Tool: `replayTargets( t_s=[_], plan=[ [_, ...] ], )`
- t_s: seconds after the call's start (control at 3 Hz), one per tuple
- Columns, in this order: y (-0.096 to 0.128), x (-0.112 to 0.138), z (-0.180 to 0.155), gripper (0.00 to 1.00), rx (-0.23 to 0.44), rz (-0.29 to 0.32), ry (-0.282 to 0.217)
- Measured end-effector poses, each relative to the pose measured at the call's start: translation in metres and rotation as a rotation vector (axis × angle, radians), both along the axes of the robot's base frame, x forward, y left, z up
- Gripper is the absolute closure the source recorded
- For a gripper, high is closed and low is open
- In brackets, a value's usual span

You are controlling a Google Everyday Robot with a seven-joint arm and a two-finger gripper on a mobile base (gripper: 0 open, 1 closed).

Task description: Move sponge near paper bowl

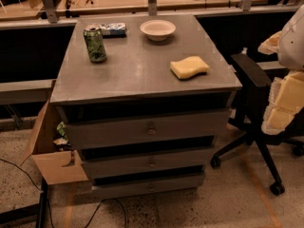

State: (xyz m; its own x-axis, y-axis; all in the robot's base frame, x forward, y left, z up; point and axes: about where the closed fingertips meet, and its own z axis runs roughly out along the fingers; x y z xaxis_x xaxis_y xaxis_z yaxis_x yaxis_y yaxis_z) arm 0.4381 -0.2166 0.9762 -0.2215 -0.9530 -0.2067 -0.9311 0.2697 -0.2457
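The pale yellow sponge (189, 67) lies flat on the right front part of the grey cabinet top (137, 70). The off-white paper bowl (157, 29) stands upright at the back of the top, a little right of the middle, well apart from the sponge. My gripper (280, 91) is at the right edge of the view, beyond the cabinet's right side and off the top. It is to the right of the sponge and holds nothing that I can see.
A green drink can (95, 43) stands at the back left of the top, with a blue-and-white packet (113, 29) behind it. A black office chair (251, 108) stands right of the cabinet. An open cardboard box (50, 151) sits on the floor at its left.
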Motion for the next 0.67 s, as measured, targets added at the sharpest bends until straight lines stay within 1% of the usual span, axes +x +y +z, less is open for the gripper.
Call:
replayTargets(
  t_s=[0.33,0.67],
  plan=[
    [0.0,0.002,-0.001,0.0,0.007,-0.002,-0.005],
    [-0.004,0.027,-0.01,0.0,0.12,-0.03,-0.072]
  ],
)
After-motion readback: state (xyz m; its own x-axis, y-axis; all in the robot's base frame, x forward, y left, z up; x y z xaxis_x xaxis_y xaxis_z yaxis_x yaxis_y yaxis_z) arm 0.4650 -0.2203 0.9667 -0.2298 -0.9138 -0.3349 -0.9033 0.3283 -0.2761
